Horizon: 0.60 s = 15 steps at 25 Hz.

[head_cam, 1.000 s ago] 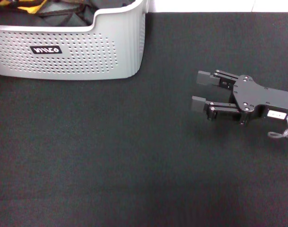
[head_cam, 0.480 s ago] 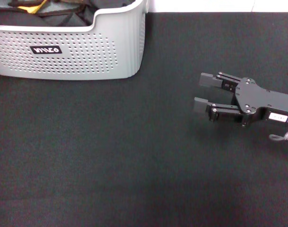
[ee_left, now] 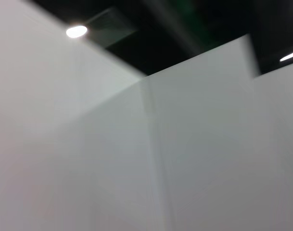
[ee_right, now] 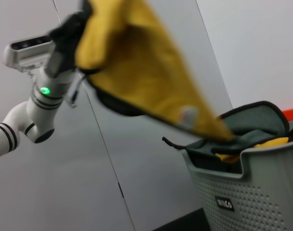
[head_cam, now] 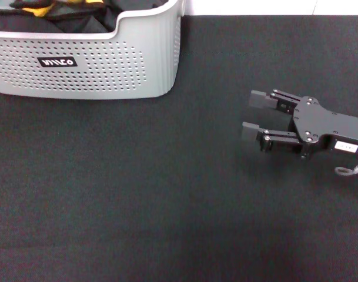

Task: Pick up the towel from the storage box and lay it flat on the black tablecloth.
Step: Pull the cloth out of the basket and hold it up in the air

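The towel [ee_right: 146, 77] is motion-blurred, its top cut off; the storage box [head_cam: 84, 64] is cropped.

Even, soft overhead light; motion-blurred towel [ee_right: 151, 77]; glaring ceiling lamp [ee_left: 76, 32] over hazy white walls.

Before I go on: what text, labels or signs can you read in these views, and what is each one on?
White lettering on a small black label on the storage box wall: stylised, too unclear to read for certain; the same label shows in the right wrist view, blurred.
Small white label on the right gripper body: too small to read.
White tag on the lifted towel: blurred, unreadable.
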Available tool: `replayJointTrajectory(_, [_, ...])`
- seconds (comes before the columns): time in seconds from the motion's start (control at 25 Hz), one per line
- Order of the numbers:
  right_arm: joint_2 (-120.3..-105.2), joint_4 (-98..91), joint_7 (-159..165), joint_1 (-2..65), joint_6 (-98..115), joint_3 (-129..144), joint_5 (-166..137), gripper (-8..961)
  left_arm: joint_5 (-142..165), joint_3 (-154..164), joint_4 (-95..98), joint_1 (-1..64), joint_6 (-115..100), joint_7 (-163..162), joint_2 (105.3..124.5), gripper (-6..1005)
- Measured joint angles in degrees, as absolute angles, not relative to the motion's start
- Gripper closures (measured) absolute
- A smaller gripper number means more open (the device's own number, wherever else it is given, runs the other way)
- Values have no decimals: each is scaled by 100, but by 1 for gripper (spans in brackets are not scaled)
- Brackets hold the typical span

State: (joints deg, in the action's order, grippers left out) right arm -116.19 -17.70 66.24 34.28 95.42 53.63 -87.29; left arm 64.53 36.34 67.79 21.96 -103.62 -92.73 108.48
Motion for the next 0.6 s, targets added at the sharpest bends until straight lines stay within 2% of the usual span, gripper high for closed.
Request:
replayJointTrajectory(0.36, [-11619, -1829, 6134, 3505, 9964, 5379, -8601, 93, 6639, 4019, 6549, 2202, -11641, -9525, 10399, 981])
replayJointTrajectory(0.6, [-11598, -1839, 5822, 3496, 10243, 5355, -8449, 93, 6891, 5828, 6824, 2146, -11673, -9395, 9754, 980])
